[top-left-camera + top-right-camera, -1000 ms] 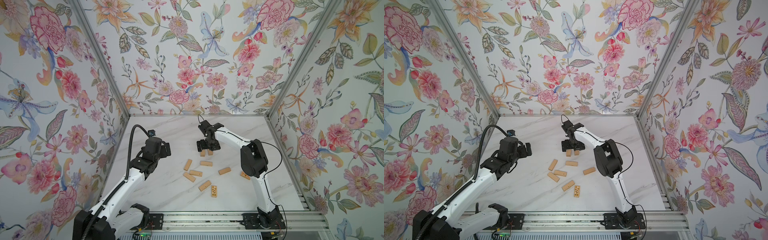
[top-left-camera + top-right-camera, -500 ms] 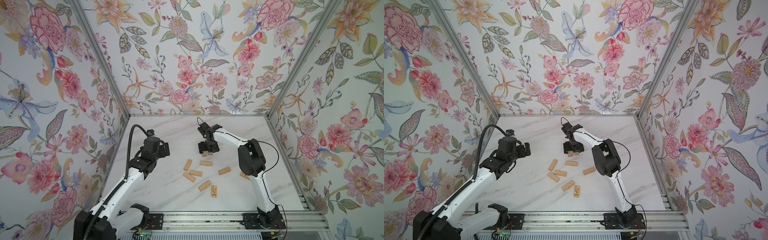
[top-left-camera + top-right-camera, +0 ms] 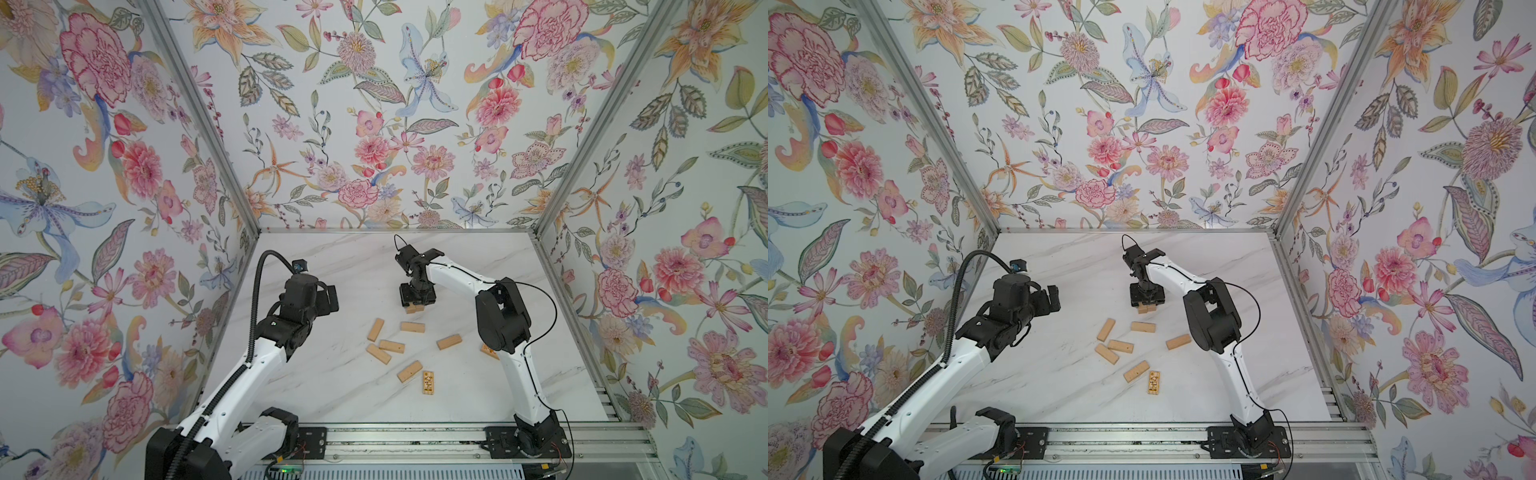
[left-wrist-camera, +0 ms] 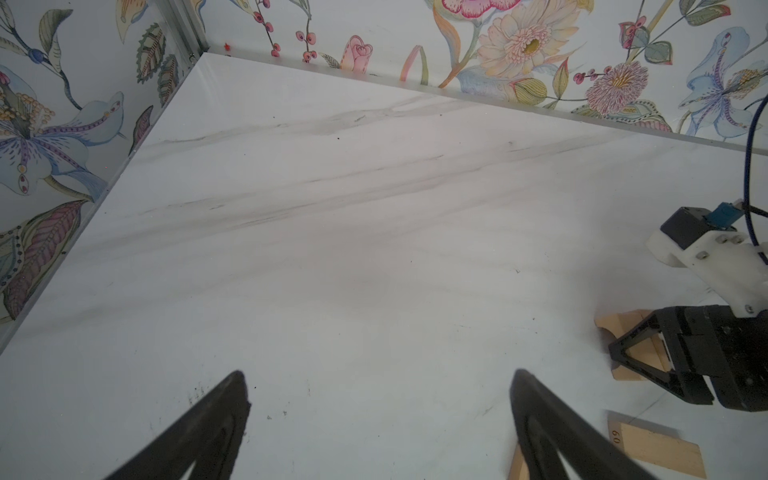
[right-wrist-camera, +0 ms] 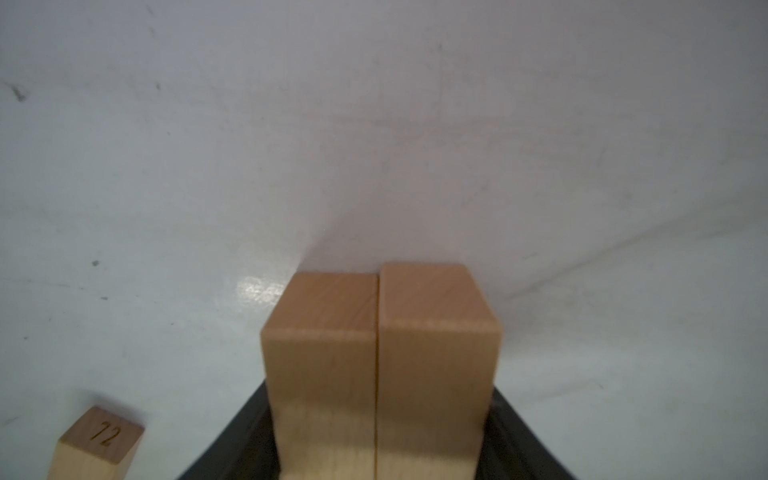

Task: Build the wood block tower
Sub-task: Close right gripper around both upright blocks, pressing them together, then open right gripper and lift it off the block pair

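Two light-tan wood blocks [image 5: 380,332] lie side by side, long faces touching, on the marble table; this pair is the tower's only layer in view. My right gripper [image 5: 380,388] points down over them [image 3: 415,308], its black fingers pressed against the pair's two outer sides. Several loose wood blocks [image 3: 391,346] lie scattered in front of it in both top views. One darker engraved block [image 3: 428,382] lies nearest the front. My left gripper [image 4: 379,374] hovers open and empty over bare table at the left [image 3: 328,297].
Another engraved block [image 3: 489,351] is half hidden behind my right arm's elbow [image 3: 503,320]. A block marked 72 [image 5: 102,436] lies close beside the right gripper. Floral walls enclose the table [image 3: 332,266] on three sides; a rail [image 3: 415,444] runs along the front.
My right gripper's jaws have narrowed around the two blocks, which stood slightly apart and are now pushed together. The left arm has barely moved.
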You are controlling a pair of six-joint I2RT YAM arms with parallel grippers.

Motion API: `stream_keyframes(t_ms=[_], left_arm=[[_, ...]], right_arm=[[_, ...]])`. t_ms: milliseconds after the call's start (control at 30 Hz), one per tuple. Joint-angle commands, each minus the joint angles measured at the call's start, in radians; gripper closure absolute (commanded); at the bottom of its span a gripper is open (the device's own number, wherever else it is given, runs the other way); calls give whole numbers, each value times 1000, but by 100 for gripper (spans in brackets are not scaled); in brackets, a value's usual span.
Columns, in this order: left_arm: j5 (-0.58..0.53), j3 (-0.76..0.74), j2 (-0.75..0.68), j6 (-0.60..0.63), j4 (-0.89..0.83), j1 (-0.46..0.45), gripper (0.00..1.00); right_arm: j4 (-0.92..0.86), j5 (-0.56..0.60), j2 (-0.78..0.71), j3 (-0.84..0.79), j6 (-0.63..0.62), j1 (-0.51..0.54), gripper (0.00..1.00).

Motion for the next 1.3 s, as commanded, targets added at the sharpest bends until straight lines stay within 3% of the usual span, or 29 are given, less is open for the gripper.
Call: stream_keyframes(t_ms=[0, 533, 600, 733, 933, 1133, 1267], left_arm=[[13, -16, -17, 13, -3, 16, 1], [47, -20, -20, 11, 2, 16, 1], [52, -21, -21, 11, 3, 16, 1], [60, -18, -23, 14, 2, 16, 1], [72, -14, -35, 20, 1, 15, 1], [104, -33, -54, 16, 11, 15, 1], [140, -62, -88, 18, 18, 14, 1]], right_arm=[[-30, 16, 26, 21, 13, 7, 43], [-29, 27, -14, -31, 143, -2, 41], [-30, 27, -13, -28, 144, -2, 37], [-29, 30, -33, -17, 125, 1, 20], [-39, 49, -139, 1, 99, 1, 5], [-75, 41, -245, -31, 49, 3, 1], [-89, 88, -348, -161, 25, 7, 1]])
